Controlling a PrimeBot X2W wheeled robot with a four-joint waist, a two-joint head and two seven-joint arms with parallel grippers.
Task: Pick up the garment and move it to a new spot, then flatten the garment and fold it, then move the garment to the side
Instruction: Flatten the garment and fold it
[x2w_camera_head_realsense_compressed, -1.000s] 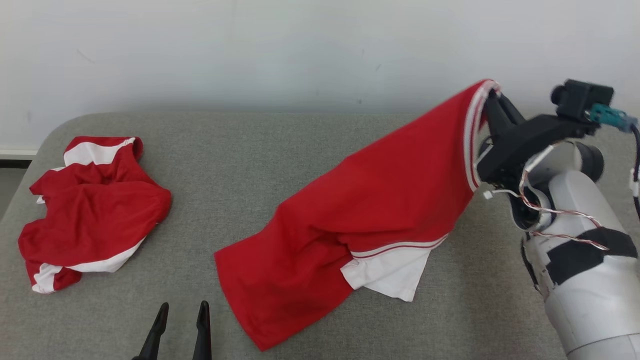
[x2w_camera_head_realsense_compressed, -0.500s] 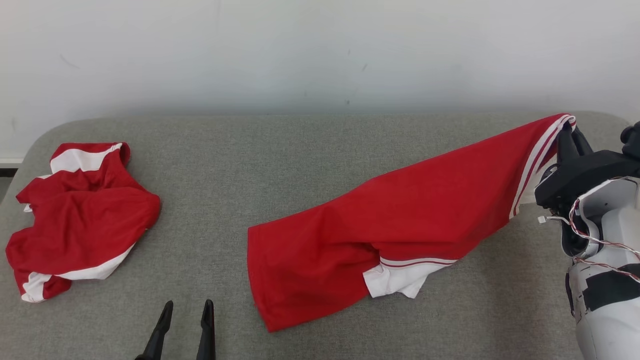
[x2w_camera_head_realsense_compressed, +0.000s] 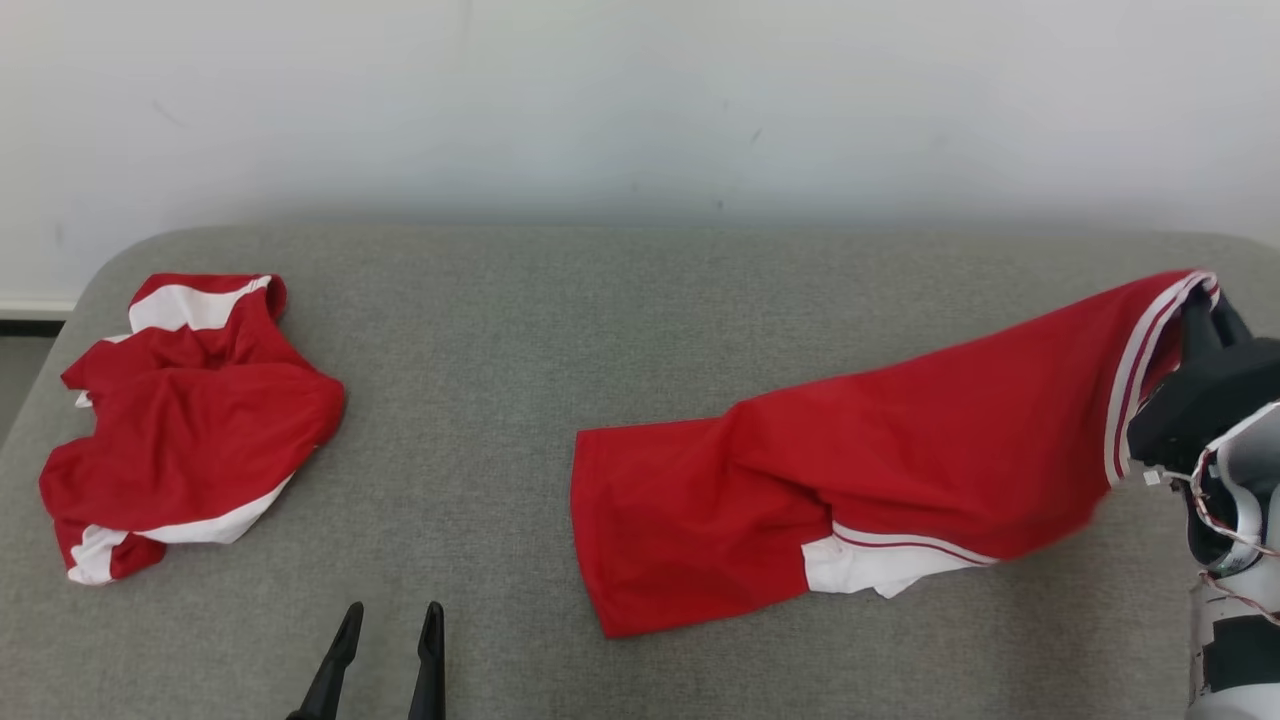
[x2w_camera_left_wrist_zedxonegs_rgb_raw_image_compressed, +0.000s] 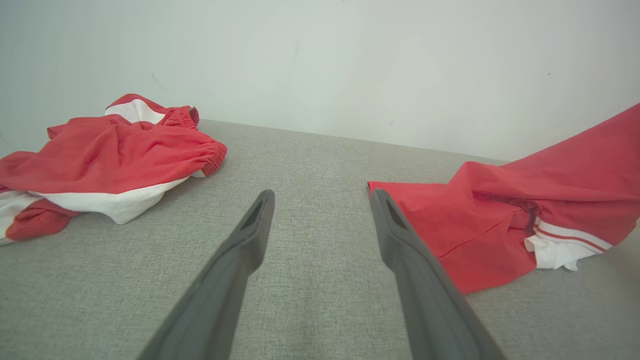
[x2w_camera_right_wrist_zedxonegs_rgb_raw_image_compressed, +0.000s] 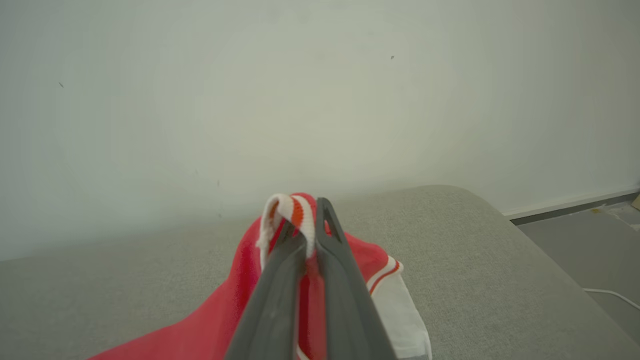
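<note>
A red garment (x2w_camera_head_realsense_compressed: 900, 450) with a white striped hem stretches across the right half of the grey padded surface (x2w_camera_head_realsense_compressed: 520, 330). Its lower end lies flat, while its upper end hangs from my right gripper (x2w_camera_head_realsense_compressed: 1200, 295), which is raised at the right edge and shut on the hem. The right wrist view shows the striped hem (x2w_camera_right_wrist_zedxonegs_rgb_raw_image_compressed: 292, 212) looped over the closed right gripper (x2w_camera_right_wrist_zedxonegs_rgb_raw_image_compressed: 306, 225), with red cloth (x2w_camera_right_wrist_zedxonegs_rgb_raw_image_compressed: 235, 305) falling below. My left gripper (x2w_camera_head_realsense_compressed: 390, 645) stands open near the front edge, to the left of the garment (x2w_camera_left_wrist_zedxonegs_rgb_raw_image_compressed: 500, 210). The left gripper (x2w_camera_left_wrist_zedxonegs_rgb_raw_image_compressed: 322, 200) holds nothing.
A second red-and-white garment (x2w_camera_head_realsense_compressed: 190, 420) lies crumpled at the far left of the surface (x2w_camera_left_wrist_zedxonegs_rgb_raw_image_compressed: 110, 155). A pale wall (x2w_camera_head_realsense_compressed: 640, 100) stands behind. The surface's rounded right end (x2w_camera_right_wrist_zedxonegs_rgb_raw_image_compressed: 500, 240) drops to a grey floor with a white cable (x2w_camera_right_wrist_zedxonegs_rgb_raw_image_compressed: 610, 295).
My right gripper has swung right and down with the hem in it, dragging the garment to the right across the surface. The left gripper has stayed in place.
</note>
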